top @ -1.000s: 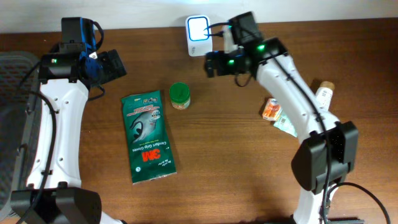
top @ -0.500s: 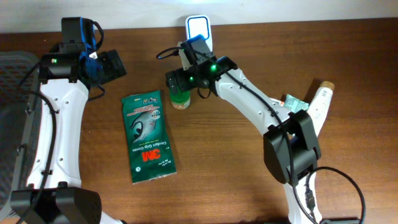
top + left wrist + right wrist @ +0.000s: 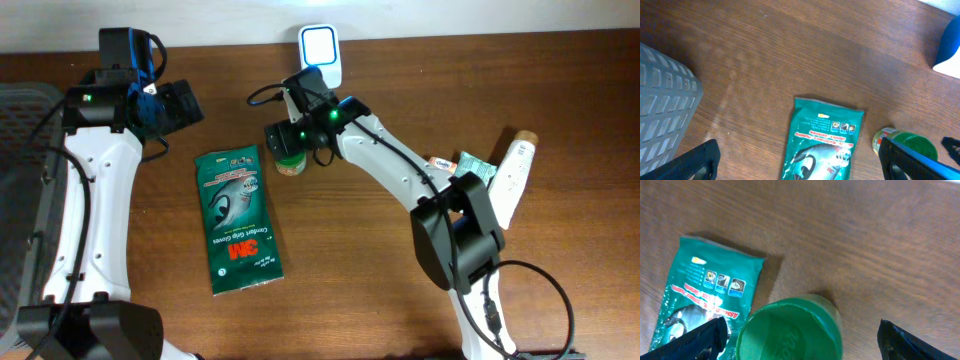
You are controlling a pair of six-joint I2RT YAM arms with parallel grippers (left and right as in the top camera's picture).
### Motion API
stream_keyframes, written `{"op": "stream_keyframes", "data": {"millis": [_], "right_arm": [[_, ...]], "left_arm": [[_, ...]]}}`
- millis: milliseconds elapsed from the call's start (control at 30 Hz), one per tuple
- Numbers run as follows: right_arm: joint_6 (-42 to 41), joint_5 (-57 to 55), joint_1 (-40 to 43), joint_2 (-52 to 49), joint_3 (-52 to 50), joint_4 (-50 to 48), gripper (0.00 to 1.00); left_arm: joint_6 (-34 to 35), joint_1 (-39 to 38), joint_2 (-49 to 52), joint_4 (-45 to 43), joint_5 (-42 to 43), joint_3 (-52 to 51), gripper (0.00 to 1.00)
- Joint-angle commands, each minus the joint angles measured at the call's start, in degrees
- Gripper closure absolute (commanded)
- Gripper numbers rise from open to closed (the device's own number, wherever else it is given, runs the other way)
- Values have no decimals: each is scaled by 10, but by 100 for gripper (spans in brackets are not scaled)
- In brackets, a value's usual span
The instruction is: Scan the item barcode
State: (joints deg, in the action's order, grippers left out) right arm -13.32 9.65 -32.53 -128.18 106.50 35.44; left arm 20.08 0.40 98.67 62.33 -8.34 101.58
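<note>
Bench (image 3: pixel 400 300) carries the green pouch (image 3: pixel 238 220) at centre left, the lit white scanner (image 3: pixel 320 45) at the top edge and, just below it, the green-lidded jar (image 3: pixel 289 158), likely the item to scan. The right jaws hang spread on either side of its lid, apparently lined up to grip it, while the left jaws hold wide and empty at upper left, out of the way. Only the right wrist view shows the lid between the fingertips, nearer the lower-left one; the overhead and left wrist views show how near the scanner stands.

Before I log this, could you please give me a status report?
Left gripper open, empty. Right gripper open, over green jar. Packet beside it, apart.
</note>
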Motion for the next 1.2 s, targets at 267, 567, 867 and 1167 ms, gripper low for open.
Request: {"op": "stream_keyframes", "data": {"millis": [267,567,867,1167], "right_arm": [[-7,13,-9,-25,-2,14,12],[-4,13,-7,-13,-1,16,35],[30,-15,-7,55,0,89,46],[104,-49,22,90,-1,241,46]], "left_arm": [[-9,2,-2,-1,2,6,1],[-9,2,-2,-1,2,6,1],[-9,2,-2,-1,2,6,1],[-9,2,-2,-1,2,6,1]]}}
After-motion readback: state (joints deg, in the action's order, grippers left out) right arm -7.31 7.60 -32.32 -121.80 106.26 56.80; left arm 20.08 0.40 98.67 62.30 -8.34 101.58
